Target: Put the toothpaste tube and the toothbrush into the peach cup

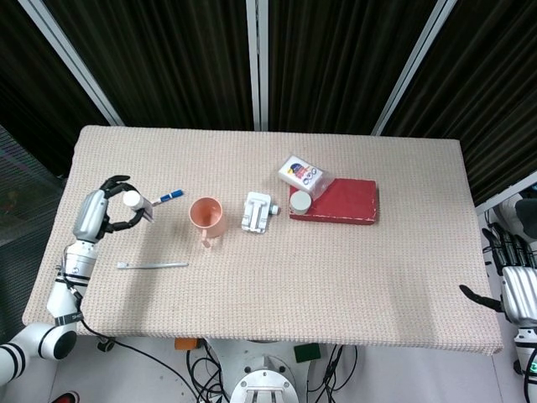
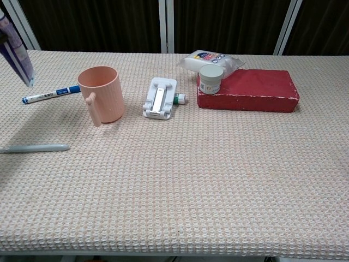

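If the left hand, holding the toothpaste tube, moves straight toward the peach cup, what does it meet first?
Probably the blue marker, though the raised left hand with the toothpaste tube may pass above it; next comes the peach cup.
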`<state>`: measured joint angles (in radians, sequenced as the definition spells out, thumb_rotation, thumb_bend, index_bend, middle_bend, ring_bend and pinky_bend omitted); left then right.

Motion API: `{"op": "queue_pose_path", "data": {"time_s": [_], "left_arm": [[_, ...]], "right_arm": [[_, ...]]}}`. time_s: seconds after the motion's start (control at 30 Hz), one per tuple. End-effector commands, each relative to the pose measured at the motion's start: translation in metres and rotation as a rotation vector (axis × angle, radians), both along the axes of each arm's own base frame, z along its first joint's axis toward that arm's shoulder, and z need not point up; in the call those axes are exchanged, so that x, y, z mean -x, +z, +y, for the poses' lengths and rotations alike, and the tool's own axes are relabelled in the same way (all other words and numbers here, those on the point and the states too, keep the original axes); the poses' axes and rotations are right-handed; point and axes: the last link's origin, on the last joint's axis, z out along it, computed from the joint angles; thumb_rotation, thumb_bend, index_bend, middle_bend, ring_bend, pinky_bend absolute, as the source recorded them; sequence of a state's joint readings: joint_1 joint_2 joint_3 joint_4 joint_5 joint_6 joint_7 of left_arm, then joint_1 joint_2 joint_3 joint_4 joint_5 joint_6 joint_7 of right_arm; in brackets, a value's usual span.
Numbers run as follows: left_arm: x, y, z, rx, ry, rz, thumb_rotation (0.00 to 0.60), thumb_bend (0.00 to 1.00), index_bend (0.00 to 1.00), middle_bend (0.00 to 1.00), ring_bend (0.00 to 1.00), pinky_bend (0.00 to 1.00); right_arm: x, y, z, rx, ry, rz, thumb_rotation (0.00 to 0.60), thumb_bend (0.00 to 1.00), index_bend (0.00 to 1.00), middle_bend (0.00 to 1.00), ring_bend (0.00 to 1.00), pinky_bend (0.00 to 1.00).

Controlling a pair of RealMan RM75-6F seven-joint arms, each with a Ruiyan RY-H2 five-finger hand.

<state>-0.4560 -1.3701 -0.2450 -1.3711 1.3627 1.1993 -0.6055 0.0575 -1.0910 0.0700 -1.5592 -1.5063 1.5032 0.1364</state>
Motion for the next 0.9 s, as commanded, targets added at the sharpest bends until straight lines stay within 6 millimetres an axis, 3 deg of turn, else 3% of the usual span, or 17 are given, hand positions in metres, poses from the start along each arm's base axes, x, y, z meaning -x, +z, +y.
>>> {"op": "queue_pose_path", "data": {"time_s": [0.03,0.23,0.47,0.67,0.9], "left_arm": [[-0.025,0.01,0.008,0.031,-0.046,-0.059,0.6,0.41,0.6,0.51,0.2,0.29],[-0.068,0.012,0.016,0.044,-0.114,-0.102,0.6,0.41,0.6,0.52,0.2,0.32],[-0.096,-0.021,0.018,0.123,-0.131,-0.108,0.6,0.41,0.6,0.52,0.2,0.31],[-0.095,-0.049,0.022,0.157,-0.127,-0.054,0.6,0.42,0.6,0.51,0.2,0.3],[-0.09,-0.063,0.025,0.13,-0.124,-0.003,0.6,0.42,0.6,0.52,0.2,0.3]], "right_arm": [[-0.001,0.003,0.0,0.01,0.004,-0.007,0.6,0.2,0.0,0.0,0.0,0.0],[-0.002,0.008,0.0,0.019,0.002,-0.01,0.6,0.2,0.0,0.0,0.0,0.0],[-0.003,0.007,-0.002,0.018,-0.002,-0.013,0.6,0.2,0.0,0.0,0.0,0.0],[0.0,0.008,-0.002,0.012,-0.016,-0.006,0.6,0.2,0.0,0.0,0.0,0.0],[0.005,0.006,-0.003,0.009,-0.036,-0.01,0.6,0.2,0.0,0.0,0.0,0.0]]}}
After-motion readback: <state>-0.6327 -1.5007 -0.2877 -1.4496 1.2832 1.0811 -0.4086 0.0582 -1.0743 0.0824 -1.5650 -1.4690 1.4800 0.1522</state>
